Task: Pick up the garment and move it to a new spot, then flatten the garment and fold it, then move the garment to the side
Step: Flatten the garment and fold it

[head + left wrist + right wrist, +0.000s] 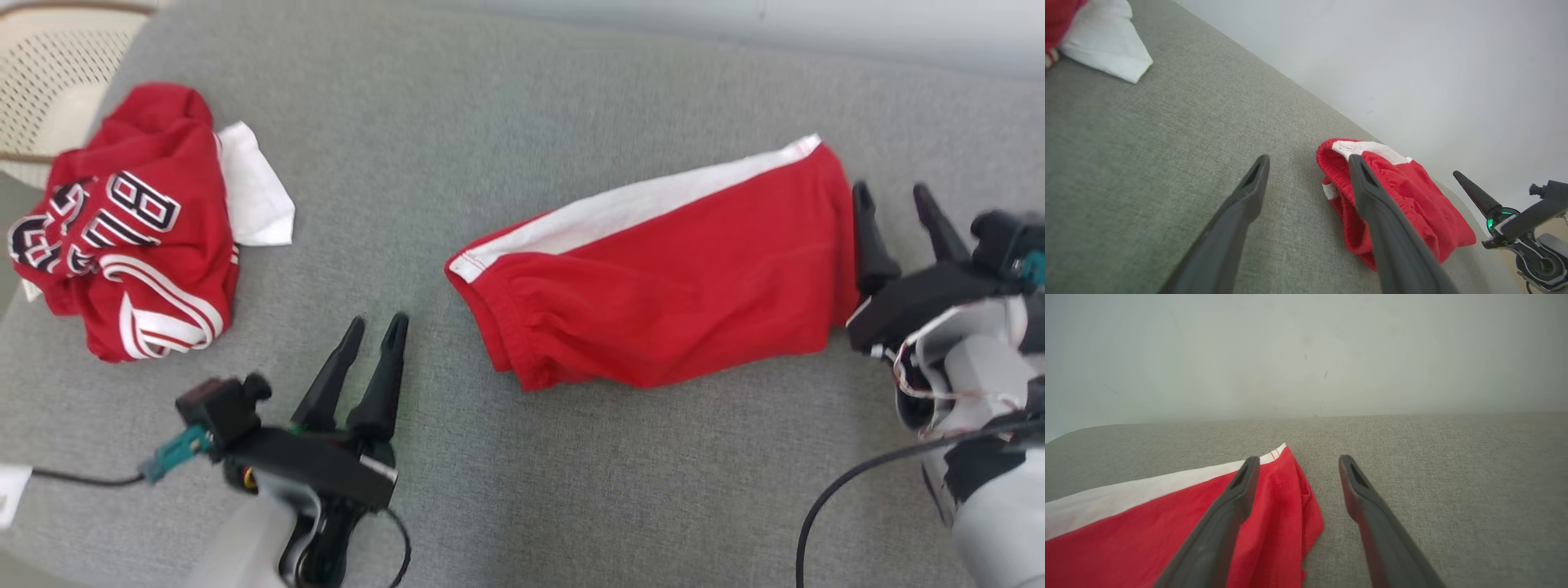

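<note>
Red shorts [669, 269] lying centre-right on the grey fabric surface [490, 106], seemingly folded. Hovering parted and empty: right claw [891, 192] just beside the 3 o'clock hem, left claw [377, 321] near 7. Probably calling for pinching both ends evenly, steering clear of the crumpled jersey [131, 229] at 9.

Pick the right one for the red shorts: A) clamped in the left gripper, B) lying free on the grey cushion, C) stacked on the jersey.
B: the red shorts lie on the grey cushion, left gripper and right gripper open beside them, gripping nothing.
</note>
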